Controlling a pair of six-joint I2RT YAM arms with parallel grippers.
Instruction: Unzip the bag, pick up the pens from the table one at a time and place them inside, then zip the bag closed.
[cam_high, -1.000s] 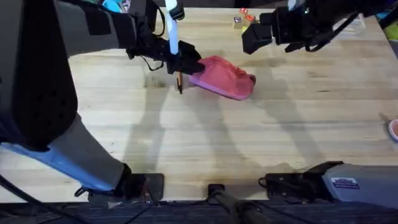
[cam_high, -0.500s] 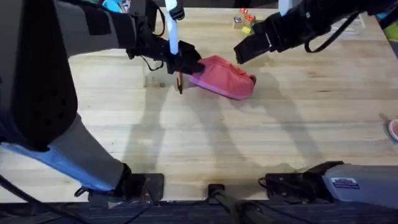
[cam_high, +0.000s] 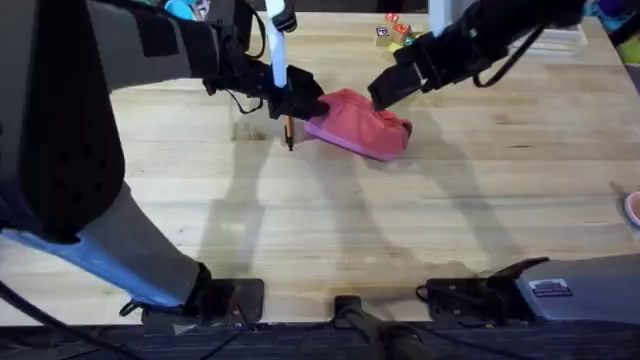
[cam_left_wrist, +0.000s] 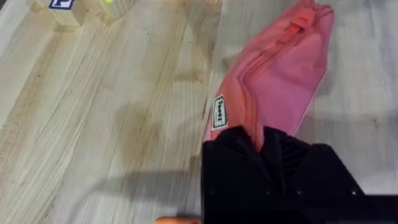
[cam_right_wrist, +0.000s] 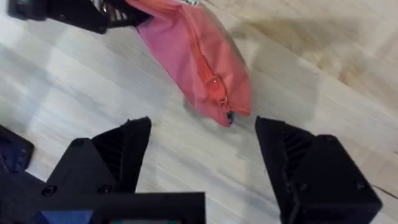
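1. The bag (cam_high: 362, 123) lies upper centre of the overhead frame on the surface (cam_high: 330, 220); pink, soft, rumpled, its zipper along the top.
2. The left end effector (cam_left_wrist: 261, 146) is clenched on the bag's end.
3. The right end effector (cam_right_wrist: 202, 155) hangs spread wide above the other end.

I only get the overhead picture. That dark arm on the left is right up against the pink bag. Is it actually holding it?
Observer: Yes. In the left wrist view the left gripper is pinched shut on the end of the bag, beside a small white label.
Operator: And the other claw, open or closed?
Observer: Open. The right wrist view shows the right gripper spread wide, hovering above the bag's other end.
Operator: Is the bag unzipped?
Observer: It looks zipped shut; the zipper pull sits near the end under the right gripper.
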